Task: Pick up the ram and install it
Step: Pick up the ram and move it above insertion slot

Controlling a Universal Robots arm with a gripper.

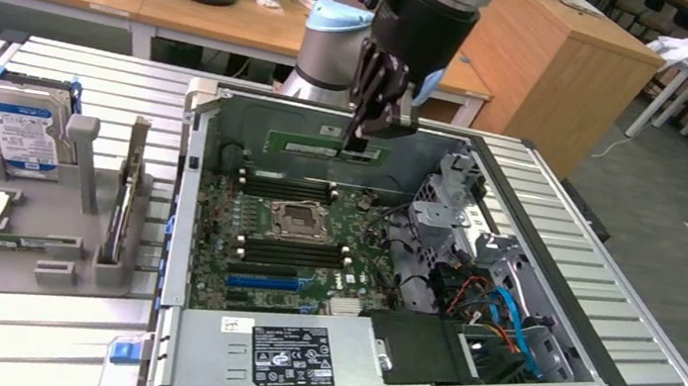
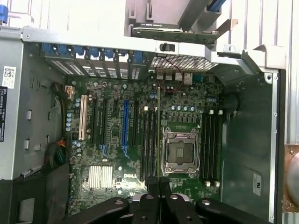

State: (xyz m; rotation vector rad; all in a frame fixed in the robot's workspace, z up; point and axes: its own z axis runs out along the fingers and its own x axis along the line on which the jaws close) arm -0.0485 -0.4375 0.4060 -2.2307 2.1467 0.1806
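Progress: pick-up done; I had the ram point(image 1: 317, 148) clamped in the closed fingers point(image 1: 363, 121) | Position: hanging inside the open case point(image 1: 533, 378), above the motherboard point(image 1: 298, 237), near its memory slots point(image 2: 149, 140) | Left: not yet seated.

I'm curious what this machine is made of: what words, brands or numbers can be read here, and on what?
"DELL": white print on the motherboard.
Label on the power supply: too small to read.
Blue label on the hard drive: too small to read.
Sticker on the ram: too small to read.
White stickers on the computer case: blurred.
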